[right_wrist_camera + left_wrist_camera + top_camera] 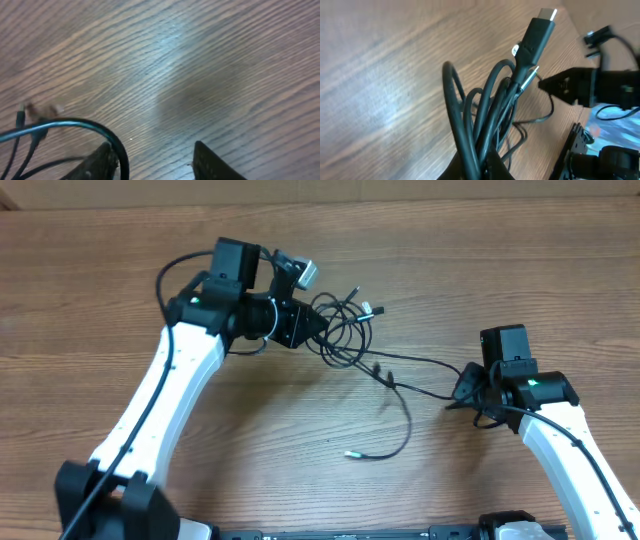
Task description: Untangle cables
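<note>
The worktop (250, 480) is not carrying everything. The left claw (318, 328) is clenching the cables (345, 340) in a bunch, with loops spilling toward three o'clock. The right claw (460, 392) is standing released, and one strand (75, 121) is passing just beside its finger. That strand is running ten-to-four o'clock. The knot is lying at ten o'clock from the right claw, with the left claw nearer it. A silver-tipped plug (547, 15) is sticking up.
</note>
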Motion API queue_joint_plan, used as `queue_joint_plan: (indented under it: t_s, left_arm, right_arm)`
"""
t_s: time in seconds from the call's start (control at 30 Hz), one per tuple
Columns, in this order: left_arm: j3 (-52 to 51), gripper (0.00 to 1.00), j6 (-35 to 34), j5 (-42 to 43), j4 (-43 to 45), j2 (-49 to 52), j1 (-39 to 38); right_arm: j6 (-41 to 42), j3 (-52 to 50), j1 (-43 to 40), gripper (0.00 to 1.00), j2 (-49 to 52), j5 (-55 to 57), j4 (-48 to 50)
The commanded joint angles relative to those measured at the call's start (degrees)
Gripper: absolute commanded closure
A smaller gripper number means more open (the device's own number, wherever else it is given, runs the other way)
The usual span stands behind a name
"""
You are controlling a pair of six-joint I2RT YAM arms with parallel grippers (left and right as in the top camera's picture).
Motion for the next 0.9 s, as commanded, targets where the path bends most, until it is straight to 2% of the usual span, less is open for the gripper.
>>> queue_joint_plan:
  t_s: [0.0, 0.33, 0.47, 0.53, 0.77, 0.8, 0.87]
  left_arm:
    - [1.6, 0.96, 2.14, -1.64, 1.9, -5.11, 0.76]
    - [1.64, 0.96, -1.68, -1.25, 8.5, -12.68, 7.76]
    - [1.62, 0.96, -2.36, 0.11, 7.06, -12.48, 8.11]
    - [1.6, 0.96, -2.32, 0.11, 6.14, -12.22, 7.06]
    - [1.57, 0.96, -1.95, 0.17, 4.37, -9.16, 1.09]
    - [1.55, 0.96, -2.03, 1.55, 4.24, -8.04, -0.26]
    - [1.57, 0.96, -3.69, 6.78, 4.63, -6.19, -1.66]
  right_arm:
    - [0.46, 0.76, -0.66, 0.52, 0.11, 5.88, -1.05]
    - [1.75, 0.76, -0.66, 0.4, 0.11, 9.64, -2.03]
    - [1.4, 0.76, -0.66, 0.26, 0.11, 5.25, 0.7]
    - [-0.79, 0.76, -0.66, 0.21, 0.11, 0.17, 2.67]
    - [-18.51, 0.76, -0.59, 0.18, 0.11, -30.67, 11.26]
    - [-21.75, 0.76, -0.59, 0.18, 0.11, -39.1, 13.49]
    - [-23.08, 0.76, -0.59, 0.18, 0.11, -49.22, 17.86]
